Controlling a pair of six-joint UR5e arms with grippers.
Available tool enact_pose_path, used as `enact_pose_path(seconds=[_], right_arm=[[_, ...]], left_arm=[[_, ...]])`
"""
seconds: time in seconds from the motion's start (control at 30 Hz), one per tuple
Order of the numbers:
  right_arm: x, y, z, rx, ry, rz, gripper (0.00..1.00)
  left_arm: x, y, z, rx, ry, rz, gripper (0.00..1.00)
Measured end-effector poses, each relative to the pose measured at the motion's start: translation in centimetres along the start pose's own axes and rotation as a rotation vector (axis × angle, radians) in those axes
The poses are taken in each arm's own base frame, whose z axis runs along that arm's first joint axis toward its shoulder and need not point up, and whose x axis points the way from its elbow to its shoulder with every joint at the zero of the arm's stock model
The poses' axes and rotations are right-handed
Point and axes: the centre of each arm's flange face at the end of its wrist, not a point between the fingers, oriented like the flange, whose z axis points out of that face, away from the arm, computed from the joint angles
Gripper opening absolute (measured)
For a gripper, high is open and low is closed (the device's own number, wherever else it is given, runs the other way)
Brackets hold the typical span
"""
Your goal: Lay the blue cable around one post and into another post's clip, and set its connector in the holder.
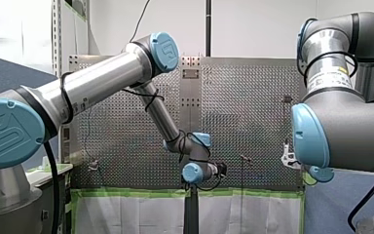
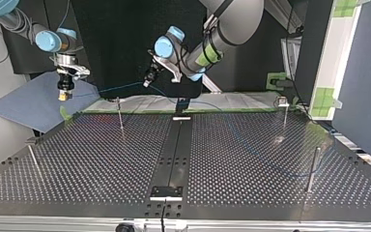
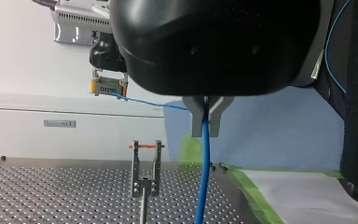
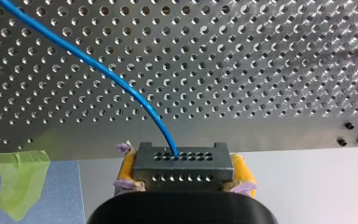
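Left gripper [image 3: 206, 125] pinches the blue cable [image 3: 204, 177], right gripper [image 4: 184, 182] clamps its connector [image 4: 182, 159], both above the bench [image 3: 51, 196]; routing judged underway, next move requiring the span lowered into the clip post [image 3: 144, 172].

The connector [image 4: 181, 161] is sitting between the fingers of my right gripper [image 4: 185, 170], near the table's [image 4: 261, 70] edge. The cable [image 3: 205, 168] is running from it through my left gripper [image 3: 207, 122] and hanging down beside a post [image 3: 144, 172].

Silver arm tubes [image 1: 102, 78], light-blue joint caps [image 1: 165, 50], black cables [image 1: 52, 185] along links.
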Motion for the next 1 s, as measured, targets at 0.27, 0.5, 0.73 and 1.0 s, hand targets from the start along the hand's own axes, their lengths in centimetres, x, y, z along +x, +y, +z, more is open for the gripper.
enact_pose_path(seconds=[0.27,0.5,0.73,1.0], right_arm=[[0.2,0.2,0.2,-0.008,0.014,0.03,0.36],[0.6,0.2,0.6,-0.002,0.044,0.058,0.36],[1.0,0.2,1.3,0.006,0.066,0.079,0.36],[1.4,0.6,2.1,0.003,0.078,0.086,0.36]], left_arm=[[-1.2,0.2,0.8,0.0,-0.018,-0.008,0.0],[-3.1,0.1,2.4,0.016,-0.059,-0.055,0.0],[-3.6,1.0,3.2,0.01,-0.065,-0.089,0.0],[-3.4,2.3,3.4,-0.008,-0.051,-0.093,0.0]])
